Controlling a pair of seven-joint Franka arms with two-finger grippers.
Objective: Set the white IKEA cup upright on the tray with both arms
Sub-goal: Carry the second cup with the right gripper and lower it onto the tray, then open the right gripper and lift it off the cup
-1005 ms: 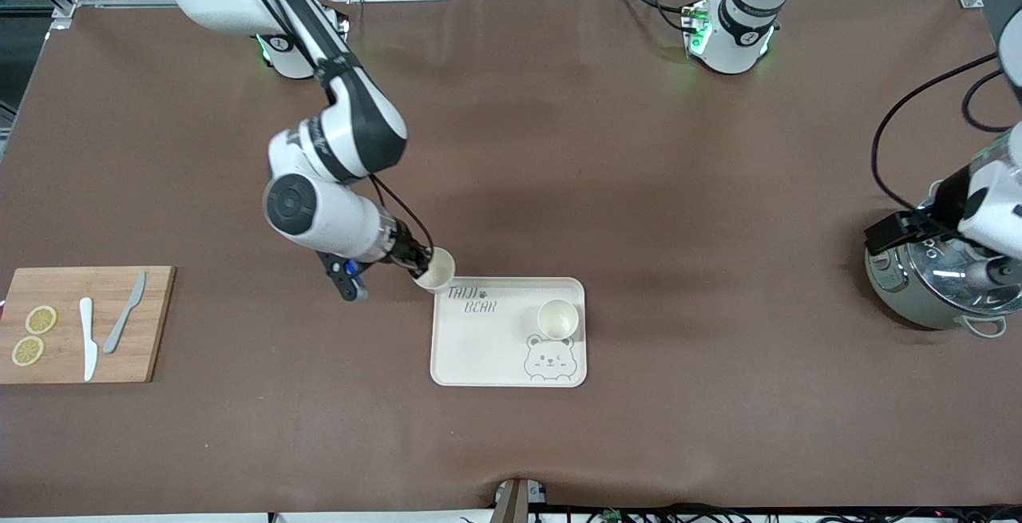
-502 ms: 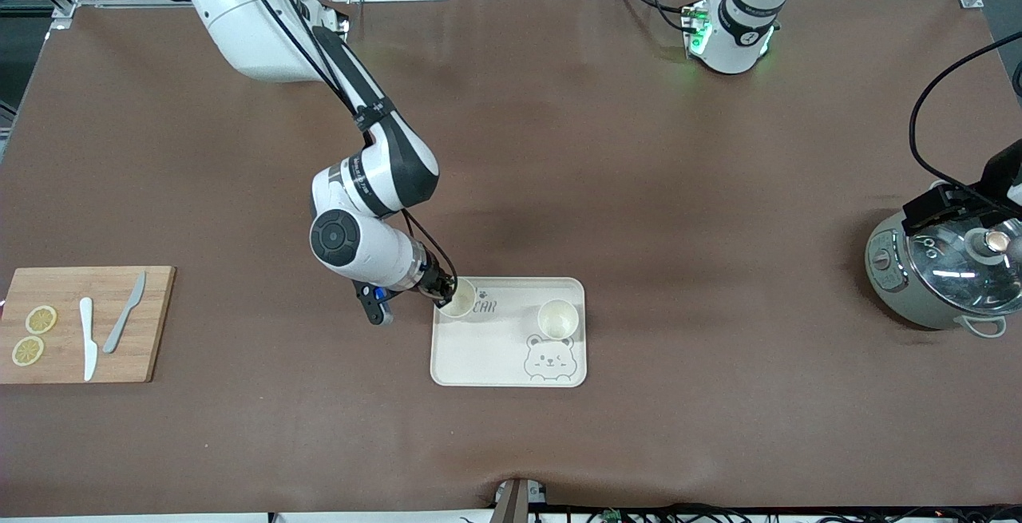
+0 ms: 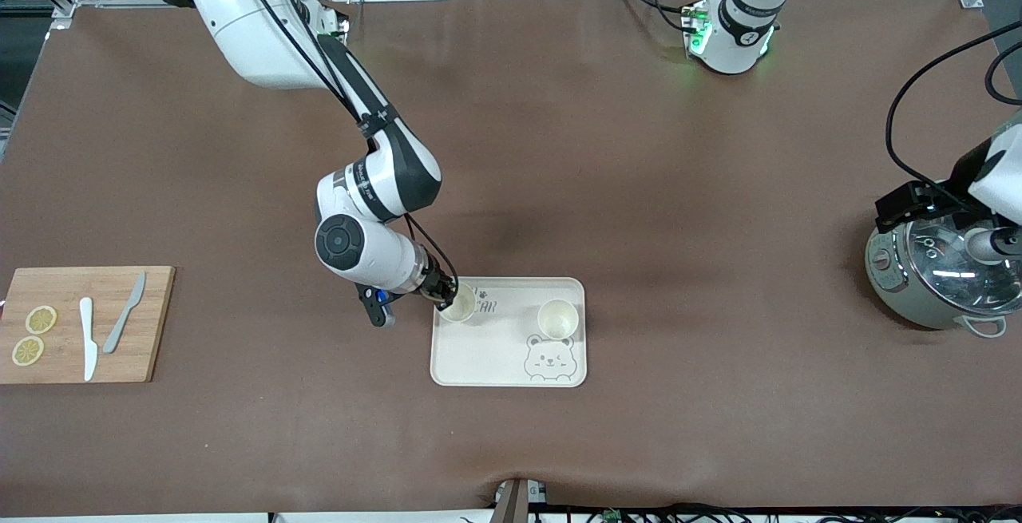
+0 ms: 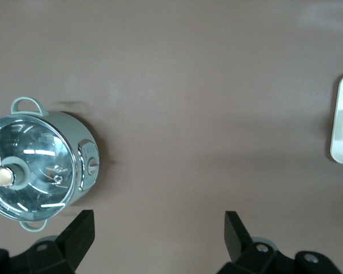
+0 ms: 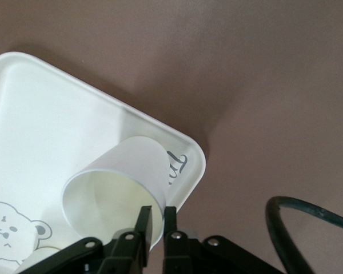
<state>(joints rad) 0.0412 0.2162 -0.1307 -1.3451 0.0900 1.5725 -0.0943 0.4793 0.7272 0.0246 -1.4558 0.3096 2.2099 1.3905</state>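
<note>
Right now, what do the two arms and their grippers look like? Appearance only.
Both are glossy white with black joint bands. The right arm has a round grey-black joint cap, a black cable running along it, a blue-tipped black bracket at the wrist, and a small black right gripper with thin fingers. The left arm's base glows green; the left gripper has blocky black fingers.

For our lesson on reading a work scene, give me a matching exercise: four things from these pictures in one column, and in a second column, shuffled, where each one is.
Things
1. cup held by the right hand
2. second cup
3. lemon slices
4. left hand

Places
A. on the cutting board
B. over the table beside the cooker
C. over the tray corner with the lettering
D. standing on the tray just above the bear drawing

Pairs: 1-C, 2-D, 3-A, 4-B
</note>
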